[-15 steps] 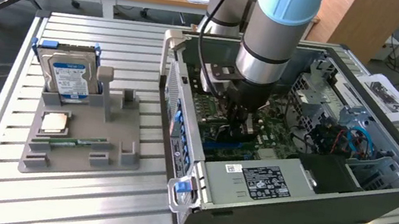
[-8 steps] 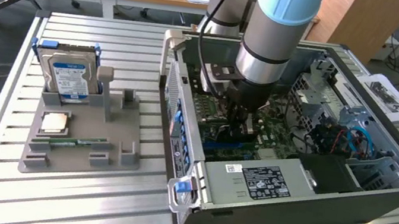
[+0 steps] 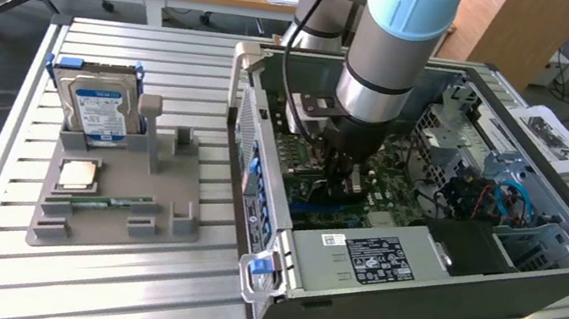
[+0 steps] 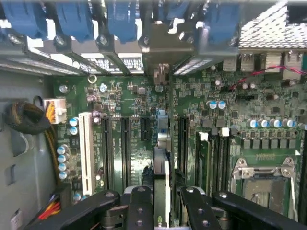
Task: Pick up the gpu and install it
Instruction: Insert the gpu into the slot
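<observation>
The gripper (image 4: 165, 199) is opening around the gpu (image 4: 162, 165), a thin dark card seen edge-on, upright over the green motherboard (image 4: 129, 96) among black slots. Its silvery bracket end seems to reach the blue clips (image 4: 122, 19) beyond.

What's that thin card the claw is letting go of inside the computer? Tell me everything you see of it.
The gpu appears edge-on: a thin flat card standing on its long edge, its upper rim greyish with a pale bluish patch. The dark fingers of the claw are opening on both sides of it. It lies in line with the black slots of the green motherboard, inside the open computer case. Whether it is seated in a slot cannot be told.
</observation>
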Available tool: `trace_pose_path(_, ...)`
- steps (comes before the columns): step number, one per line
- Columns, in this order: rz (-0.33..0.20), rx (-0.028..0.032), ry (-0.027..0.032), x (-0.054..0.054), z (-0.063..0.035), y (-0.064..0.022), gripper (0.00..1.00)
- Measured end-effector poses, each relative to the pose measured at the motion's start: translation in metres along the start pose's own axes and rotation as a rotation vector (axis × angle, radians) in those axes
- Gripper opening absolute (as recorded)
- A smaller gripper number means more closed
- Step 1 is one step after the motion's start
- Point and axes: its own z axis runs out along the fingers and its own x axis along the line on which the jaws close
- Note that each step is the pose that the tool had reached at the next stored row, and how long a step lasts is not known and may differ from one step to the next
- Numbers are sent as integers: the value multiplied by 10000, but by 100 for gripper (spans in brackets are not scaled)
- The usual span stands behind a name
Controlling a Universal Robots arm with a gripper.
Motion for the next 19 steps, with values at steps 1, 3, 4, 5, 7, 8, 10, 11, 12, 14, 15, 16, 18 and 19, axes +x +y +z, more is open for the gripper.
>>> trace_pose_path(1, 0, -2, 4, 2, -1, 0, 27)
trace_pose_path(3, -1, -10, 18, 5, -7, 0, 27)
trace_pose_path(4, -1, -10, 17, 5, -7, 0, 27)
trace_pose_path(5, -2, -9, 17, 5, -7, 0, 27)
trace_pose_path(7, -1, -9, 17, 5, -7, 0, 27)
trace_pose_path(8, -1, -10, 17, 5, -7, 0, 27)
trace_pose_path(10, -1, -9, 17, 5, -7, 0, 27)
trace_pose_path(11, -2, -9, 17, 5, -7, 0, 27)
trace_pose_path(12, -2, -10, 17, 5, -7, 0, 27)
trace_pose_path(14, -3, -9, 17, 5, -7, 1, 27)
trace_pose_path(15, -2, -9, 17, 5, -7, 1, 27)
trace_pose_path(16, -2, -9, 18, 5, -7, 1, 27)
trace_pose_path(18, -1, -9, 17, 5, -7, 1, 27)
trace_pose_path(19, -1, -9, 17, 5, -7, 1, 27)
